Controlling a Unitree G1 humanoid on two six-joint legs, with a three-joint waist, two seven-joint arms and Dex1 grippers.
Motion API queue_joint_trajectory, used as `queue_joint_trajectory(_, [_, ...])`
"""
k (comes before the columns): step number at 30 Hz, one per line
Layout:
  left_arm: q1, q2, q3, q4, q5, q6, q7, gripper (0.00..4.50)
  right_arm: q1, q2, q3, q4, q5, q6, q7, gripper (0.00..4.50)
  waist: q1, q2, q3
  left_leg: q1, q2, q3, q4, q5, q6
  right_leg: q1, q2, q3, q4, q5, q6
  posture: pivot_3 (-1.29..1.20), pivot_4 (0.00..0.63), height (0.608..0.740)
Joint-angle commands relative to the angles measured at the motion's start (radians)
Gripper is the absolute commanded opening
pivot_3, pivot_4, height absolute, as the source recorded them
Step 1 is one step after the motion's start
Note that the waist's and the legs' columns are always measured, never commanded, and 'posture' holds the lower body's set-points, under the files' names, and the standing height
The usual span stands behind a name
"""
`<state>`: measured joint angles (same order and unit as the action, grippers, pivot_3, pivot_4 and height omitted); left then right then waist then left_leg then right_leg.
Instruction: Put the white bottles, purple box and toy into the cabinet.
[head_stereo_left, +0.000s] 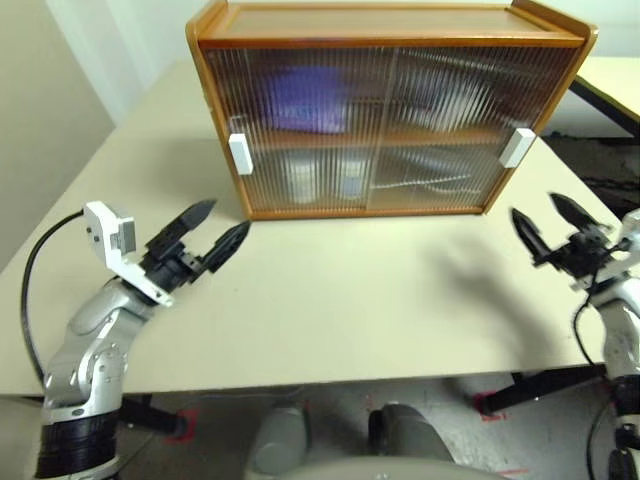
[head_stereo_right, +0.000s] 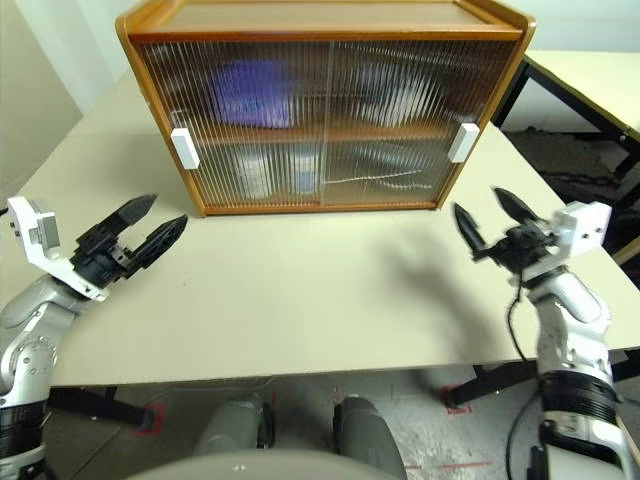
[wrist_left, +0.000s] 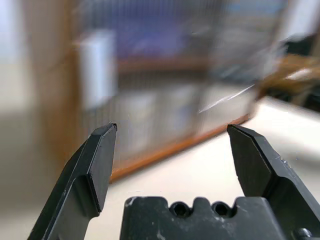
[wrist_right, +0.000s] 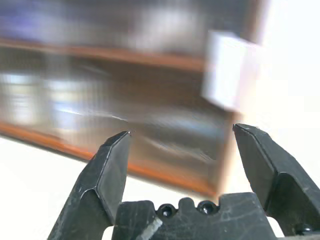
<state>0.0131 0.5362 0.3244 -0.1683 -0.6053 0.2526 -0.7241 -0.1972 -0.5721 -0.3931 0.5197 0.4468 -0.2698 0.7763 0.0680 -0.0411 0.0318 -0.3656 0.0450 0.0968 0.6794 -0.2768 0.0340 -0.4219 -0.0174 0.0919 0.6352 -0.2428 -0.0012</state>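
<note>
Squarely upright, cabinet (head_stereo_left: 390, 110) runs lengthwise across table (head_stereo_left: 330, 300).

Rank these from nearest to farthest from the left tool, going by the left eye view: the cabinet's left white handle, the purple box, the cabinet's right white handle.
1. Left white handle: on the cabinet's near left edge, closest to the left tool.
2. Purple box: behind the left door, upper shelf.
3. Right white handle: far across, near the right tool.
</note>
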Motion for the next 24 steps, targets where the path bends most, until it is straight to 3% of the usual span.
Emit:
queue_joint_trajectory(1, [0.000,0.024,0.038,0.136,0.135,-0.069,0.088,4.50,-0.098,-0.048,-0.031,0.283,-0.014,0.047,-0.002,4.49,-0.004,-0.002,0.002,0.001,0.000,0.000,0.000,0.000,0.000,0.000,0.000,0.000,0.000,-0.004,-0.009,0.22,0.013,0.740])
queue_joint_trajectory(6, [-0.056,-0.021,0.075,0.252,0.187,-0.128,0.205,4.50,-0.238,-0.087,-0.053,0.534,-0.020,0.046,0.050,4.49,-0.007,-0.005,0.006,0.012,0.002,0.000,-0.004,0.000,0.000,0.010,0.001,0.000,0.000,-0.005,-0.012,0.24,0.009,0.740])
queue_joint_trajectory(8, [-0.056,-0.049,0.070,0.257,0.190,-0.144,0.222,4.50,-0.259,-0.103,-0.027,0.611,-0.088,-0.017,-0.042,4.49,-0.002,-0.005,0.006,0.012,0.002,0.001,-0.005,0.000,0.000,0.010,0.001,0.000,0.000,-0.004,-0.010,0.25,0.005,0.740])
queue_joint_trajectory(10, [-0.045,-0.064,0.064,0.251,0.204,-0.144,0.238,4.50,-0.281,-0.110,-0.002,0.650,-0.152,-0.056,-0.177,4.49,0.006,-0.006,0.005,0.012,0.002,0.001,-0.005,-0.001,-0.001,0.010,0.000,0.000,0.000,0.002,0.004,0.26,0.003,0.740])
queue_joint_trajectory(13, [-0.029,-0.076,0.067,0.237,0.209,-0.139,0.260,4.50,-0.310,-0.121,0.002,0.672,-0.173,-0.064,-0.207,4.49,0.009,-0.007,0.004,0.010,0.001,0.001,-0.008,-0.002,-0.003,0.009,-0.002,0.000,-0.001,0.001,0.003,0.27,0.000,0.740])
queue_joint_trajectory(18, [0.038,-0.068,0.119,0.209,0.187,-0.150,0.259,4.50,-0.357,-0.132,-0.116,0.695,-0.039,0.056,-0.025,4.49,0.007,-0.005,0.003,0.010,0.001,0.002,-0.017,-0.002,-0.004,0.009,-0.001,0.000,-0.009,0.002,0.002,0.27,0.004,0.740])
queue_joint_trajectory(24, [0.037,-0.061,0.116,0.215,0.196,-0.149,0.250,4.50,-0.352,-0.140,-0.160,0.681,-0.015,-0.023,0.077,4.49,0.014,-0.006,0.002,0.010,0.002,-0.001,-0.018,-0.005,-0.006,0.010,-0.001,-0.003,-0.010,0.002,0.002,0.26,0.009,0.740])
